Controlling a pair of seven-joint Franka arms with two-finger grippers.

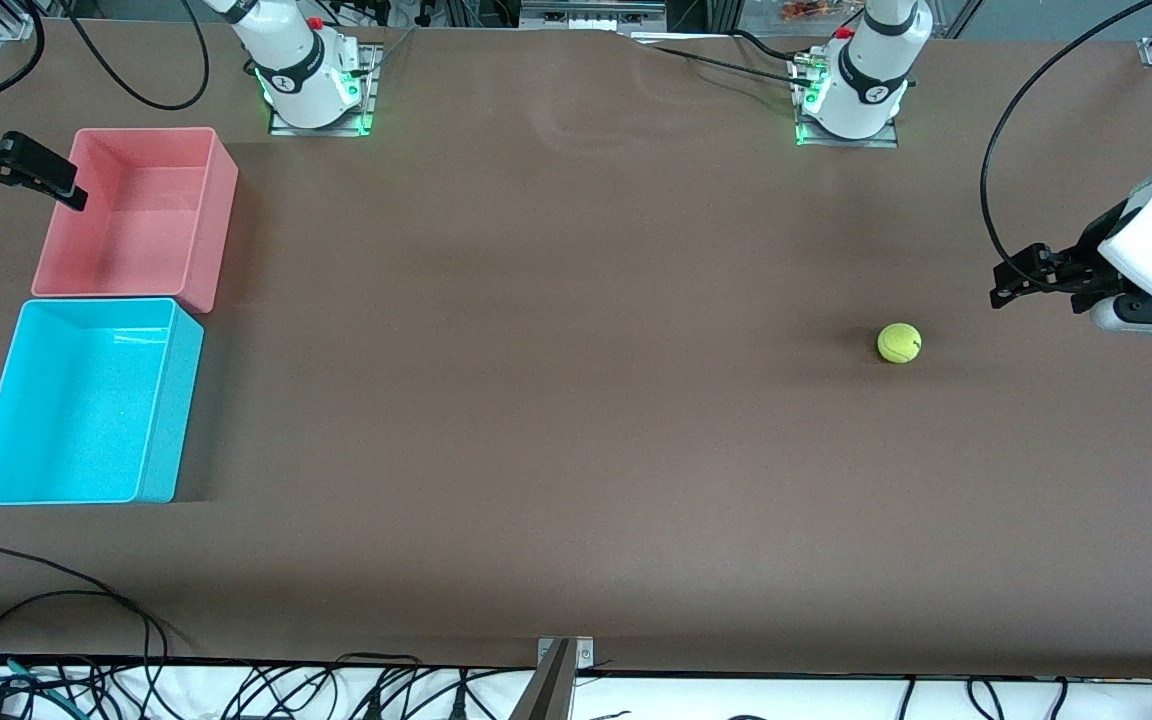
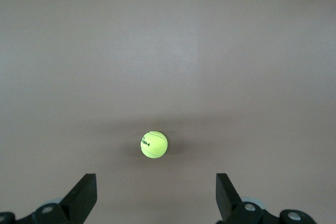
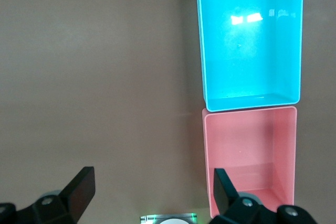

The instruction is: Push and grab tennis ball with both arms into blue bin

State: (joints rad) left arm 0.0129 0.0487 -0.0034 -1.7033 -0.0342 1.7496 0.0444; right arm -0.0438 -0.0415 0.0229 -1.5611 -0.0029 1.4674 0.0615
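Note:
The tennis ball (image 1: pixel 899 343) lies on the brown table toward the left arm's end. It also shows in the left wrist view (image 2: pixel 154 144), ahead of the open fingers and apart from them. My left gripper (image 1: pixel 1021 275) is open and empty, a short way from the ball at the table's left-arm end. The blue bin (image 1: pixel 161 400) stands empty at the right arm's end, and the right wrist view (image 3: pixel 249 40) shows it from above. My right gripper (image 1: pixel 61 185) is open and empty high over the table, beside the inner edge of the pink bin.
A pink bin (image 1: pixel 216 220) stands empty and touching the blue bin, farther from the front camera; it also shows in the right wrist view (image 3: pixel 247 156). Cables lie along the table's front edge (image 1: pixel 56 600). The arm bases stand at the back (image 1: pixel 316 90).

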